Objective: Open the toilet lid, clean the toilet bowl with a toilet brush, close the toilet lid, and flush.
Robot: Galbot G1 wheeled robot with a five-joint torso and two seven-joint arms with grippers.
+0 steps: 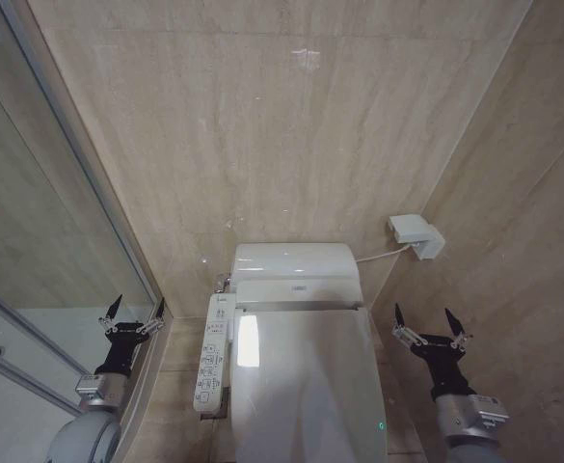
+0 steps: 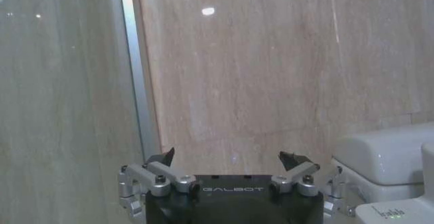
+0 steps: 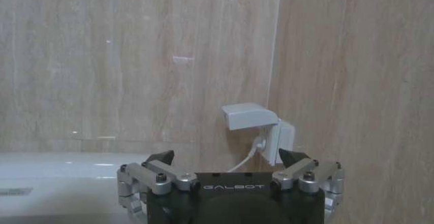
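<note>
Glossy white oval toilet lid lies shut over the toilet bowl, centred before veined beige stone walls, with a long white button panel on its left. Left pincer and right pincer flank it, each spread wide, holding and touching nothing.

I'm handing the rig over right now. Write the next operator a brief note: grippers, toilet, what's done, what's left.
Left gripper: open, empty, raised left of the toilet by the glass partition.
Right gripper: open, empty, raised right of the toilet, below the wall socket cover.
Toilet lid: down, closed; button panel on its left side.
Done: nothing visible yet.
Left: open lid, brush bowl, close lid, flush.
</note>
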